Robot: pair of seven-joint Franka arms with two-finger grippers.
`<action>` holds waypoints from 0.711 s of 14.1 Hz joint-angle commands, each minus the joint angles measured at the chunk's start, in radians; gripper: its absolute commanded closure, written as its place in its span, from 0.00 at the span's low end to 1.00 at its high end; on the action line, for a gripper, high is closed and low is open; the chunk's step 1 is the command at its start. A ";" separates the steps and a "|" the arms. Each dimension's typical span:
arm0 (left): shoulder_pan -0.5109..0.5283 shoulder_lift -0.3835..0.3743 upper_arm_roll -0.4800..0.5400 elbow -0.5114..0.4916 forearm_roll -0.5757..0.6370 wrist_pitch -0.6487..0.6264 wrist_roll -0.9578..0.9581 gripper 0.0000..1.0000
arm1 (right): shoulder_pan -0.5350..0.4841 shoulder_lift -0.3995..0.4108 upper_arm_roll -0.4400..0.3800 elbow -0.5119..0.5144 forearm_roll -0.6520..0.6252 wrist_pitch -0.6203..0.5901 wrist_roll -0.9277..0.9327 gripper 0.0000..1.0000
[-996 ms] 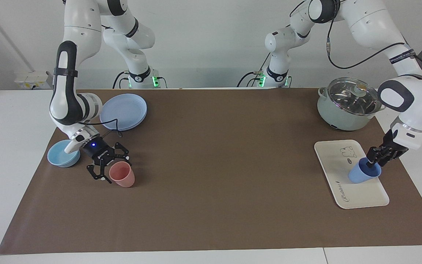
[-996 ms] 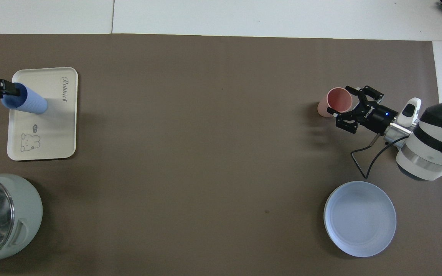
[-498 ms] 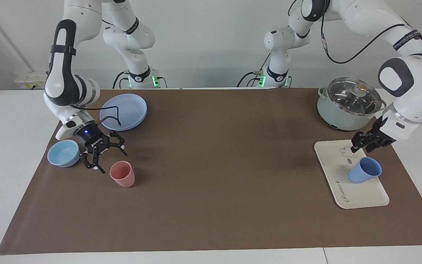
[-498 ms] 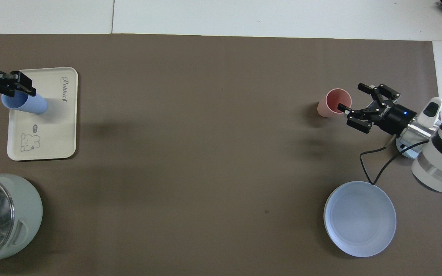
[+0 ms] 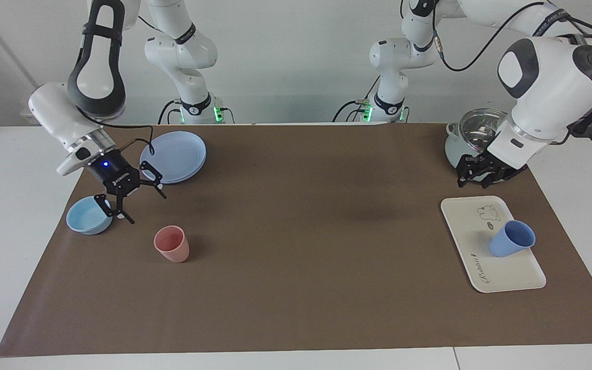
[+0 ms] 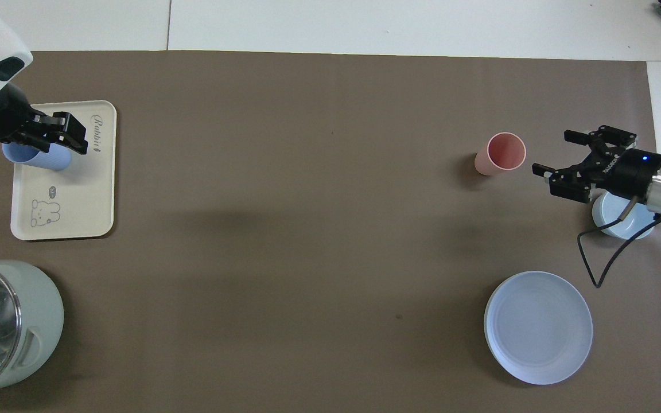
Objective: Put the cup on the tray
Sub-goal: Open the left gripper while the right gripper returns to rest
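I see the periwinkle cup (image 5: 512,238) standing upright on the cream tray (image 5: 468,241), close to the tray's long edge at the left arm's end of the surface. My left gripper (image 5: 480,174) hangs raised and empty between the tray and the lidded pot (image 5: 464,137); its fingers are parted. My right gripper (image 5: 132,200) hangs wide open and empty above the light-blue bowl (image 5: 86,216), near the pink tumbler (image 5: 172,244). Placement looks done. Risks: a low left-arm swing could clip the cup off that edge or strike the pot.
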 commanded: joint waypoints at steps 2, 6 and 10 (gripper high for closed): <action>-0.012 -0.154 0.011 -0.120 0.031 -0.015 -0.006 0.00 | 0.004 -0.078 0.020 0.016 -0.354 -0.010 0.406 0.00; -0.011 -0.214 0.014 -0.188 0.031 -0.025 0.004 0.00 | 0.021 -0.103 0.020 0.053 -0.669 -0.099 0.801 0.00; -0.027 -0.223 0.014 -0.203 0.031 -0.015 -0.002 0.00 | 0.021 -0.094 0.023 0.179 -0.876 -0.367 1.246 0.00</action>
